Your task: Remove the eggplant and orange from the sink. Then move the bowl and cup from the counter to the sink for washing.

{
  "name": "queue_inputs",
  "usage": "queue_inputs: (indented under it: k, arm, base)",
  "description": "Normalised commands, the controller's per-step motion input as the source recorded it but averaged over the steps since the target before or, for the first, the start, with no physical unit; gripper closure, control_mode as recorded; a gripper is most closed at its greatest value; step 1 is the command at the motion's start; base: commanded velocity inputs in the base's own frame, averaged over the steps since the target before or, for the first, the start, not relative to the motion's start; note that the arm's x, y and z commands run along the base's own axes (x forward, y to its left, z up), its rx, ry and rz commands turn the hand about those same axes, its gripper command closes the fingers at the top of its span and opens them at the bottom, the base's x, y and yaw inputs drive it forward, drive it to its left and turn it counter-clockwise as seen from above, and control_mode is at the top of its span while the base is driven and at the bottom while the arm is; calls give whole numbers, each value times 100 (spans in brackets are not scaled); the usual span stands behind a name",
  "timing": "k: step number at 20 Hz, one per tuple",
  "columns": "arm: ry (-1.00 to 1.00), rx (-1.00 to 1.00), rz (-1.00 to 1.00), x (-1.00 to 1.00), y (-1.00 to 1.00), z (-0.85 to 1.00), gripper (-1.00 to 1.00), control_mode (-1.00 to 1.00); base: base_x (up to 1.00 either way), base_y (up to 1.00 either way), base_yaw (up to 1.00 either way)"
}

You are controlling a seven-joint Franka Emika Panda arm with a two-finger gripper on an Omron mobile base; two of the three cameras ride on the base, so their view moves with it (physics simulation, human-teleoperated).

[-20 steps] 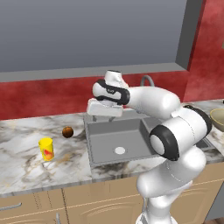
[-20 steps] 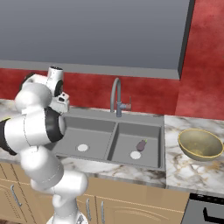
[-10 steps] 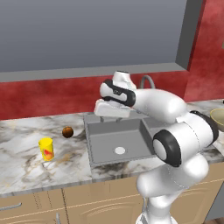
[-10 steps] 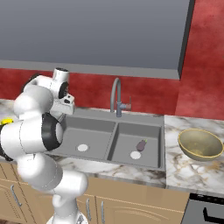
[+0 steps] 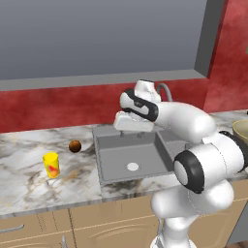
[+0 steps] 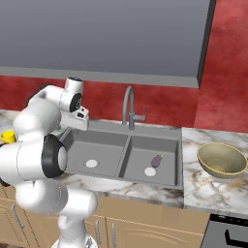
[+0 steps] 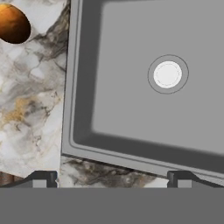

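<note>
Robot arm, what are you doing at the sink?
The white robot arm's fingers are open and hold nothing, high above the left basin of the grey two-basin sink. The small brownish-orange ball of an orange is already out on the marble counter, near the bright yellow cup. The small dark purple eggplant lies in the other basin, and the wide tan bowl waits on the counter.

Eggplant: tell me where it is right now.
In the right base view the eggplant lies in the right basin of the sink, just beside that basin's white drain, with the bowl on the counter to its right.
</note>
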Motion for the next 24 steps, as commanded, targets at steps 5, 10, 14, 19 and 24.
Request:
queue_inputs:
  k: [5,10,14,19,24]
  arm:
    - [0,0,0,-14,-32,0,-100,-100]
    - [0,0,0,-13,-29,0,-100,-100]
    - [0,0,0,-13,-29,0,-100,-100]
    - [0,0,0,-14,-29,0,-100,-100]
    - [0,0,0,-17,-29,0,-100,-100]
  base:
    - [0,0,0]
    - [0,0,0]
    - [0,0,0]
    - [0,0,0]
    - [0,0,0]
